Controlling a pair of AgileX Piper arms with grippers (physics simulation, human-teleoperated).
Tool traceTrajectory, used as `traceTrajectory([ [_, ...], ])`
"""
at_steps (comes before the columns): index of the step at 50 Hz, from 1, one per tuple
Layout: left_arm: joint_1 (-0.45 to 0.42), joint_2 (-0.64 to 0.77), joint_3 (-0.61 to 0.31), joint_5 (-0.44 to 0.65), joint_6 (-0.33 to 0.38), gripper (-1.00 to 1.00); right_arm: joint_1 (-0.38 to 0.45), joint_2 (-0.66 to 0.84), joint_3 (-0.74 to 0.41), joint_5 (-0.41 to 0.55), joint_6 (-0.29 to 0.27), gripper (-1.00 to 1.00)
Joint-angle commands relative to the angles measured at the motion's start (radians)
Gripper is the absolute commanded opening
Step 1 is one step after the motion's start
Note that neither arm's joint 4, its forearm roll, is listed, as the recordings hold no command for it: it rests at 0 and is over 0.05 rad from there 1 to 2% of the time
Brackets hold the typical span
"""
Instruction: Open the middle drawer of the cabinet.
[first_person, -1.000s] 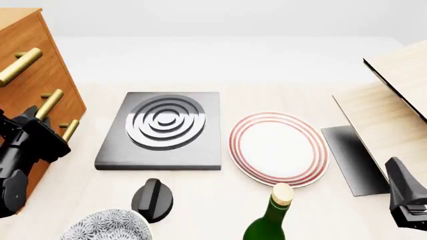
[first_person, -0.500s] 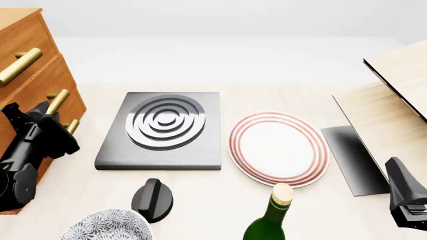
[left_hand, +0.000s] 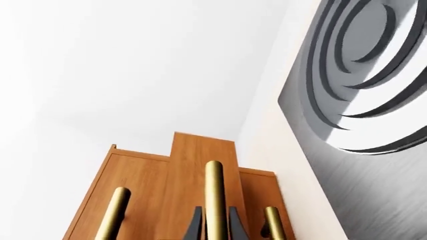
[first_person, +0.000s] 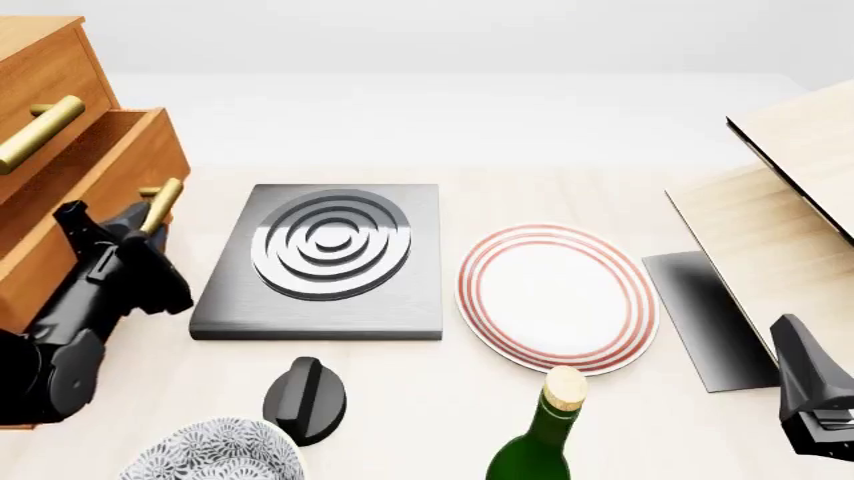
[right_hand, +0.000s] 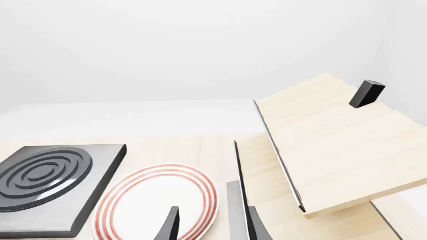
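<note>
The middle drawer (first_person: 94, 190) is seen standing partly out of the cabinet (first_person: 40, 60), its front proud of the top drawer (first_person: 34, 95) above it, so the task is judged well begun but perhaps not finished. The left gripper (first_person: 140, 232) is clamped on the middle drawer's brass handle (left_hand: 213, 197), which runs between its fingers (left_hand: 195, 225) in the left wrist view. A further pull away from the cabinet is likely needed. The right gripper (right_hand: 207, 225) is held parted and empty, near the striped plate (right_hand: 157, 197), well apart from the cabinet.
</note>
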Motion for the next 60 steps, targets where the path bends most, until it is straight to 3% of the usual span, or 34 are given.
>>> traceTrajectory([
  [1, -0.086, -0.071, 0.091, -0.014, -0.034, -1.0, 0.001, 0.003, 0.001, -0.006, -0.003, 1.0],
  [15, -0.082, -0.094, 0.12, -0.014, -0.085, -1.0, 0.0, 0.003, 0.001, -0.006, -0.003, 1.0],
  [16, -0.086, -0.118, 0.137, -0.014, -0.098, 1.0, 0.001, 0.003, 0.001, -0.006, -0.003, 1.0],
  [26, -0.127, -0.392, 0.342, -0.014, -0.159, 1.0, 0.001, 0.003, 0.001, -0.006, -0.003, 1.0],
  [37, -0.205, -0.485, 0.353, 0.008, -0.275, 1.0, 0.001, 0.003, 0.001, -0.006, -0.003, 1.0],
  [39, -0.21, -0.828, 0.353, 0.338, -0.297, 1.0, 0.001, 0.003, 0.001, -0.006, -0.003, 1.0],
  [40, -0.208, -1.063, 0.353, 0.569, -0.323, 1.0, 0.001, 0.003, 0.001, -0.006, -0.003, 1.0],
  [42, -0.213, -1.378, 0.353, 0.836, -0.311, 1.0, 0.001, 0.003, 0.001, -0.006, -0.003, 1.0],
  [43, -0.212, -1.408, 0.353, 0.866, -0.311, 1.0, 0.001, 0.003, 0.001, -0.006, -0.003, 1.0],
  [44, -0.219, -1.62, 0.353, 1.053, -0.308, 1.0, 0.001, 0.003, 0.001, -0.006, -0.004, 1.0],
  [46, -0.226, -1.678, 0.353, 1.119, -0.335, 1.0, 0.0, 0.003, 0.001, -0.006, -0.003, 1.0],
  [50, -0.233, -1.683, 0.352, 1.083, -0.398, 1.0, 0.001, 0.003, 0.001, -0.006, -0.003, 1.0],
  [55, -0.206, -1.683, 0.2, 1.194, -0.508, 1.0, 0.001, 0.003, 0.001, -0.006, -0.003, 1.0],
  [58, -0.199, -1.683, 0.056, 1.362, -0.646, 1.0, 0.001, 0.003, 0.001, -0.006, -0.004, 1.0],
  [60, -0.2, -1.683, 0.038, 1.383, -0.66, 1.0, 0.001, 0.003, 0.001, -0.006, -0.003, 1.0],
])
